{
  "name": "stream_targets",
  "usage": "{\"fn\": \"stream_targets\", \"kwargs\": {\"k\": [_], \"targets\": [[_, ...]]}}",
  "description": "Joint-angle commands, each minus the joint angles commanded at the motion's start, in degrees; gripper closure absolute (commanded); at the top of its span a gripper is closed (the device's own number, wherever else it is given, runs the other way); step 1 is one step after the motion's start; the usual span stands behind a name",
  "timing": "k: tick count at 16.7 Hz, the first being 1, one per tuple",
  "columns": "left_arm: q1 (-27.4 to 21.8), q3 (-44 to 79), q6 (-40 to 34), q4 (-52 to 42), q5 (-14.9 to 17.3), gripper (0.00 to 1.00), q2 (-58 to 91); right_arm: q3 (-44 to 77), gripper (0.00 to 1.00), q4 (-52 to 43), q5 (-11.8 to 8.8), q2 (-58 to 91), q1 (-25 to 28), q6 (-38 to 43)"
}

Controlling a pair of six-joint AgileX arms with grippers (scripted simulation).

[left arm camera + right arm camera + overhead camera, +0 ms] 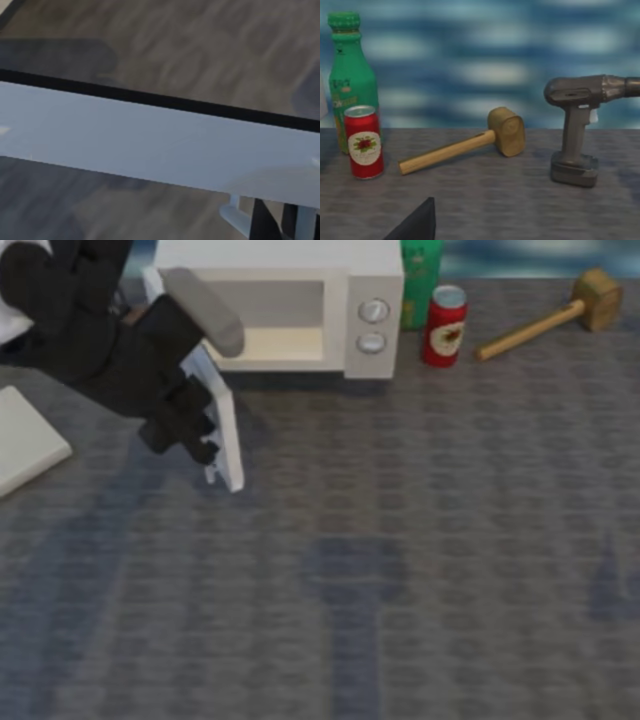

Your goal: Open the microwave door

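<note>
My left arm [95, 335] is built of chunky matte-black segments with one rounded grey cylindrical housing [205, 310] across it, and it ends in a black two-finger left gripper [185, 435]. In the right wrist view only a dark, pointed black tip [417, 225] of my right gripper shows.

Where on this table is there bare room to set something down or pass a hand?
The whole near stretch of table is bare, from the open microwave door rightward. Crowded: the far edge, with microwave, green bottle, red can and mallet, and the left, where the left gripper works beside a white slab.
</note>
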Motion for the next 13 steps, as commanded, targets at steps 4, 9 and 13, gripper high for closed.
{"fn": "stream_targets", "kwargs": {"k": [4,9,13], "targets": [[2.6,0.0,6.0,-2.1,2.6,1.00,-0.3,0.0,0.00,0.0,0.0,0.0,0.0,0.0],[3.3,0.0,7.5,-2.6,3.2,1.00,-0.4,0.0,0.00,0.0,0.0,0.0,0.0,0.0],[3.3,0.0,7.5,-2.6,3.2,1.00,-0.4,0.0,0.00,0.0,0.0,0.0,0.0,0.0]]}}
